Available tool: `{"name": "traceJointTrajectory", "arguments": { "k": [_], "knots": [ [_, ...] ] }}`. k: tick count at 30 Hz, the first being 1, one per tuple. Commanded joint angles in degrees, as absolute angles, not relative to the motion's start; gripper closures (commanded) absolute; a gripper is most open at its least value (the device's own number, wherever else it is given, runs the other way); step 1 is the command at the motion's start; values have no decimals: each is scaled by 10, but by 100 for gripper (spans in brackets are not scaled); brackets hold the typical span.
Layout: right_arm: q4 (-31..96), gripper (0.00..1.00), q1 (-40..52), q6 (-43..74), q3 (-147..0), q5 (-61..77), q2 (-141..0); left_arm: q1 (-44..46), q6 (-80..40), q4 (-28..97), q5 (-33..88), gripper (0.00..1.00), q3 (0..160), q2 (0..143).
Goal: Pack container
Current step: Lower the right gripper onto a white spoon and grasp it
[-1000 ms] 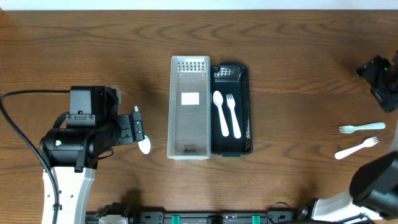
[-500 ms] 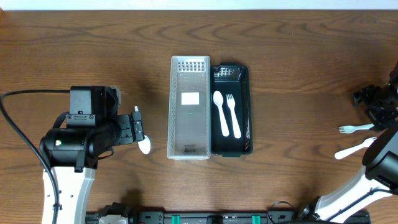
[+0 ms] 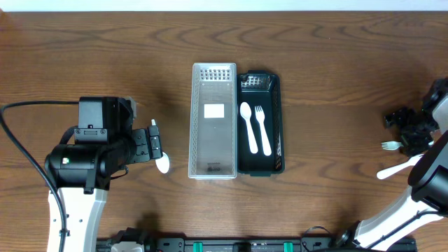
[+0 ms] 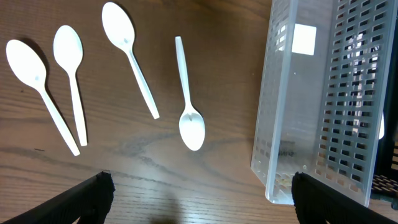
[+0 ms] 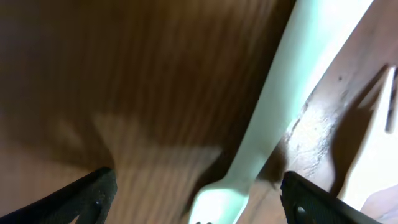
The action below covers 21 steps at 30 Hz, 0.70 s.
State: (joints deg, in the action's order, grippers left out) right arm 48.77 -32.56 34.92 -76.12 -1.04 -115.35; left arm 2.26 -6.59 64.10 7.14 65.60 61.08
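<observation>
A: Right gripper (image 5: 198, 190)?
B: Jaws spread, low over a white fork (image 5: 281, 99) on the table, far from the black tray (image 3: 260, 165) — nothing gripped.
A: Left gripper (image 4: 199, 193)?
B: Also spread (four spoons (image 4: 191, 129) below), beside the clear bin (image 4: 280, 106).

Blurred fork (image 5: 280, 106), tines off-edge

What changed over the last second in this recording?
The right gripper drew back toward its base and is now open over the farther white plastic fork; nothing grasped yet. The left gripper, clear mesh basket and black tray stayed put.
</observation>
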Motion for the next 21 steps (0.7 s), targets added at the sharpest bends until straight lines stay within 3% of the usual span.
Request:
{"name": "traceJointTrajectory", "arguments": {
  "k": [1, 14, 19, 21],
  "knots": [
    [481, 12, -330, 337, -751, -10, -1158, 20, -64, 642, 68, 7, 666, 611],
    [477, 21, -331, 336, -751, -11, -1158, 20, -64, 642, 68, 7, 666, 611],
    [467, 29, -331, 336, -751, -11, -1158, 20, -64, 643, 68, 7, 666, 611],
    [462, 39, -331, 336, -751, -11, -1158, 20, -64, 643, 68, 7, 666, 611]
  ]
}}
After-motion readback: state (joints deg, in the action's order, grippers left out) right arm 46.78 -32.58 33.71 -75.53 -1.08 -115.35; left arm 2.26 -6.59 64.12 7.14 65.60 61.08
